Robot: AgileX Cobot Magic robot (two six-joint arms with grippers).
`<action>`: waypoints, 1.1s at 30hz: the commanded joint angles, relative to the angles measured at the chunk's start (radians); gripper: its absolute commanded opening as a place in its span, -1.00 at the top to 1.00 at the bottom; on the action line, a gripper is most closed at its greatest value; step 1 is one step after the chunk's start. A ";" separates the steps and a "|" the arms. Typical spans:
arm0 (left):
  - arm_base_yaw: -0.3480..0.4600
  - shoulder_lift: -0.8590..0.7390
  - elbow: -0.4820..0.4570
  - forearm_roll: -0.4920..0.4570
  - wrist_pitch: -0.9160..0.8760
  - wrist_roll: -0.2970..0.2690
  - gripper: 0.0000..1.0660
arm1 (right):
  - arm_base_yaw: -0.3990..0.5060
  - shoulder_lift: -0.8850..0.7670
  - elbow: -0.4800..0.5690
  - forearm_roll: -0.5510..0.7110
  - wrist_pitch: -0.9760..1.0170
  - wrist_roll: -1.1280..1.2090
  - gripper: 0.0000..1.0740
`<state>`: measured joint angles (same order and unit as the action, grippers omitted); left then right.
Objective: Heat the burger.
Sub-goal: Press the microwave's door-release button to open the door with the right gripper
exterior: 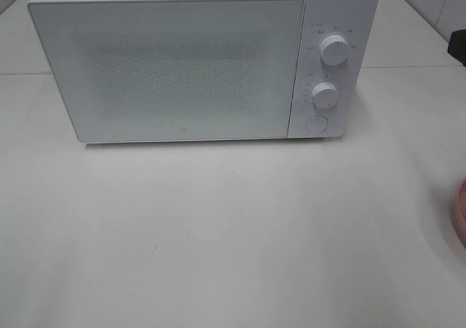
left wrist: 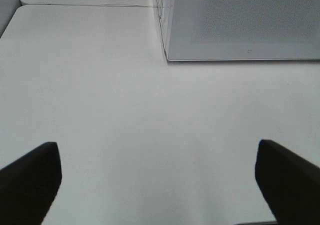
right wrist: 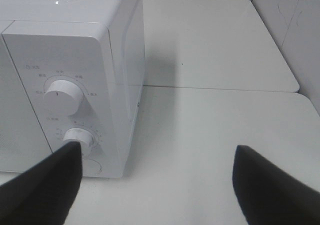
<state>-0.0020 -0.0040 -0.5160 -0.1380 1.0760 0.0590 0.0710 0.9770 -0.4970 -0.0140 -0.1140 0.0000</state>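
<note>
The burger is out of view. The white microwave stands at the back of the table with its door shut. In the left wrist view my left gripper is open above bare table, nothing between its fingers, and the microwave door's lower corner lies ahead of it. My right gripper is open and empty too, facing the microwave's right front corner. One of its fingers shows in front of the lower knob.
The control panel has an upper knob, a lower knob and a round button. A pink plate's rim pokes in at the right edge. A dark part shows at the far right. Tiled walls bound the table behind.
</note>
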 commanded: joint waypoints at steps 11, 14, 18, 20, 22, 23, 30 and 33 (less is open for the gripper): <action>0.000 -0.014 -0.003 -0.002 -0.002 0.002 -0.83 | -0.001 0.218 0.003 -0.008 -0.191 0.297 0.39; 0.000 -0.014 -0.003 -0.002 -0.002 0.002 -0.83 | -0.001 0.258 0.003 -0.012 -0.190 0.545 0.81; 0.000 -0.014 -0.003 -0.002 -0.002 0.002 -0.83 | -0.001 0.277 0.003 -0.059 -0.190 0.787 1.00; 0.000 -0.014 -0.003 -0.002 -0.002 0.002 -0.83 | -0.001 0.284 0.003 -0.102 -0.190 0.907 1.00; 0.000 -0.014 -0.003 -0.002 -0.002 0.002 -0.83 | -0.001 0.288 0.003 -0.125 -0.190 0.957 1.00; 0.000 -0.014 -0.003 -0.002 -0.002 0.002 -0.83 | -0.001 0.292 0.016 -0.159 -0.194 1.087 1.00; 0.000 -0.014 -0.003 -0.002 -0.002 0.002 -0.83 | 0.050 0.292 0.151 -0.219 -0.351 1.412 1.00; 0.000 -0.014 -0.003 -0.002 -0.002 0.002 -0.83 | 0.091 0.303 0.186 -0.188 -0.404 1.429 1.00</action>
<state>-0.0020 -0.0040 -0.5160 -0.1380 1.0760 0.0590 0.1330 1.2730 -0.3330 -0.2130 -0.4560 1.4010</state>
